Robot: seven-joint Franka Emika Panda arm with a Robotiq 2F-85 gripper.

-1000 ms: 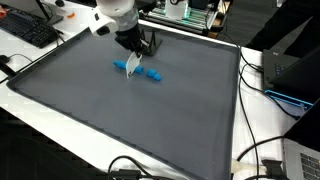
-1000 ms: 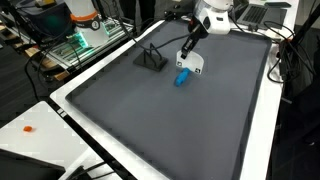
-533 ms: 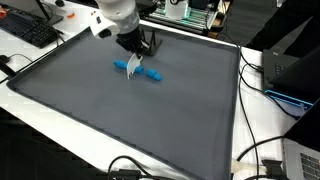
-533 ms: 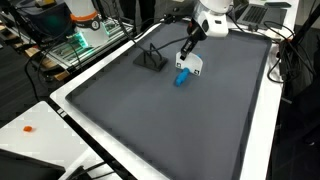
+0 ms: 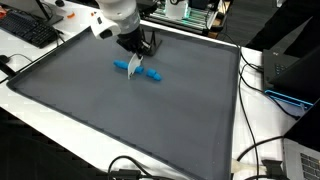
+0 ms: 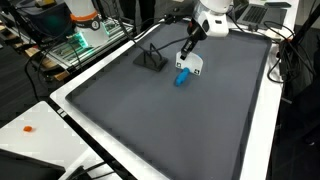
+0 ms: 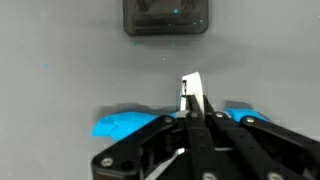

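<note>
Your tool [image 7: 191, 108] stood shut, jaws closed on a white scraper, directly over the blue piece [image 7: 125, 124], which lay flat on the bench [image 5: 120, 120]. The piece looked soft and pliable, like modelling clay. Beyond it stood a black stand [image 7: 166, 16].

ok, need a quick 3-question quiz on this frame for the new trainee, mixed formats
1. True or false: the gripper is wide open.
2. Multiple choice: the blue object lies on
A. the gray mat
B. a keyboard
C. the floor
3. Short answer: in the wrist view, what colour is the boxy thing beyond the blue object?

Key: 1 false, it is shut. 2 A. 3 black.
</note>
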